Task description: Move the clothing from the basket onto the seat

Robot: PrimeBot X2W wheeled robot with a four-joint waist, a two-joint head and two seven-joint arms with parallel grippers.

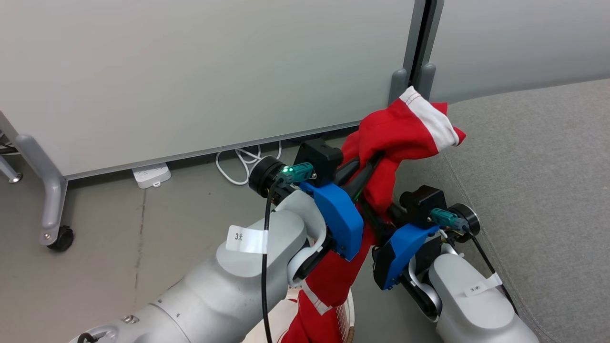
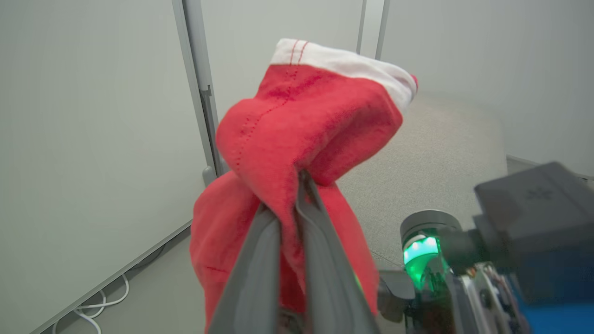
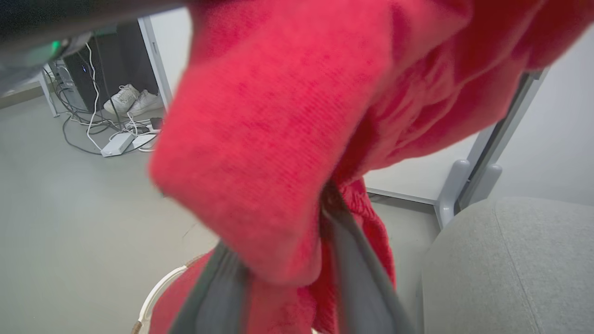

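Observation:
A red garment [image 1: 395,143] with a white cuff [image 1: 431,119] hangs in the air left of the grey seat [image 1: 533,190]. My left gripper [image 1: 374,164] is shut on its upper folds; the left wrist view shows fabric pinched between the fingertips [image 2: 297,183]. My right gripper [image 1: 381,216], lower and closer to the seat, is closing on the garment [image 3: 287,139], which wraps over its fingers [image 3: 352,260]. The garment's tail trails down to the basket [image 1: 343,317], whose white rim [image 3: 153,290] shows under the cloth. The basket's inside is hidden.
A pale partition panel on a wheeled leg [image 1: 52,209] stands behind, with a grey post [image 1: 419,71] by the seat's corner. A power strip [image 1: 151,175] and white cables [image 1: 238,164] lie on the grey floor. White shoes [image 3: 130,99] sit farther off.

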